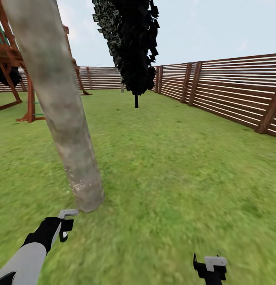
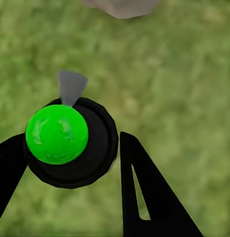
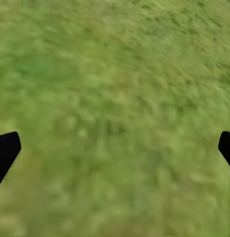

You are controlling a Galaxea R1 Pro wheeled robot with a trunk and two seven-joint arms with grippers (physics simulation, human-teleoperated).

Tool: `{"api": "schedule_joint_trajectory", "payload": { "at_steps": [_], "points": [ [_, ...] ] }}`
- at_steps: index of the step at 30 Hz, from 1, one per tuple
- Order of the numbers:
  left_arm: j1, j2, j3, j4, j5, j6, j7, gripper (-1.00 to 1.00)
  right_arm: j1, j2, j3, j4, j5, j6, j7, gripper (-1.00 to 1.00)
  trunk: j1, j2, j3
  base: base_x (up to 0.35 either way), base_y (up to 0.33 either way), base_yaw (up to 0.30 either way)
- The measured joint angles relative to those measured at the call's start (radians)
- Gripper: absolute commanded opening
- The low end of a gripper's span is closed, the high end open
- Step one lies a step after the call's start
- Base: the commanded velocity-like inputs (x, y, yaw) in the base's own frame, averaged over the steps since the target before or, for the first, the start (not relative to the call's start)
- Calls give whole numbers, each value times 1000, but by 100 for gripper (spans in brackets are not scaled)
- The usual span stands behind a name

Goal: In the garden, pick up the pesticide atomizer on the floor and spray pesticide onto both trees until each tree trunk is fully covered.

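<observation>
Grass lawn [image 1: 173,166] with slat fence [image 1: 233,91] behind, left pincer [image 2: 70,163] is clenched on the pesticide atomizer [image 2: 63,138] pointing at the tree trunk [image 1: 63,107] base where white specks [image 1: 76,184] show, right pincer [image 3: 115,148] hangs released, so I'd sweep the nozzle upward slowly.

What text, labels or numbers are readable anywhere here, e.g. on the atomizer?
None. The pesticide atomizer in the left gripper shows a plain green and black top, no label. The tree trunk, fence and wooden play frame carry no writing or signs.
</observation>
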Motion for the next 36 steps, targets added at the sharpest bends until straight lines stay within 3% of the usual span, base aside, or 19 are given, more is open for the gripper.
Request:
{"api": "schedule_joint_trajectory", "payload": {
  "at_steps": [14,19,29,30,32,33,34,36],
  "points": [
    [0,-3,-2,1,0,0,0,-100,0,0,0,0,0,0,0,100,0,0,0,212,-215,75],
    [0,-3,-2,1,1,0,0,-100,0,0,0,0,0,0,0,100,0,0,0,207,-206,251],
    [0,-11,-1,-6,7,0,0,-100,0,0,0,0,0,0,0,100,0,0,0,-69,-178,270],
    [-4,-24,-6,-10,13,0,0,-100,0,0,0,0,0,0,0,100,0,0,0,-6,-5,92],
    [-15,-87,-15,-17,13,3,6,-100,0,0,-1,-1,0,-1,0,100,0,0,0,-2,-1,29],
    [-22,-96,-16,-18,5,5,9,-100,0,0,-1,-1,0,-1,0,100,0,0,0,-1,-1,10],
    [-27,-95,-17,-19,2,7,10,-100,0,-1,-2,-1,0,-1,0,100,0,0,0,0,0,3],
    [-27,-49,-15,-69,-4,13,4,-100,0,-1,-3,-2,0,-2,-1,100,0,0,0,0,0,1]
  ]
}}
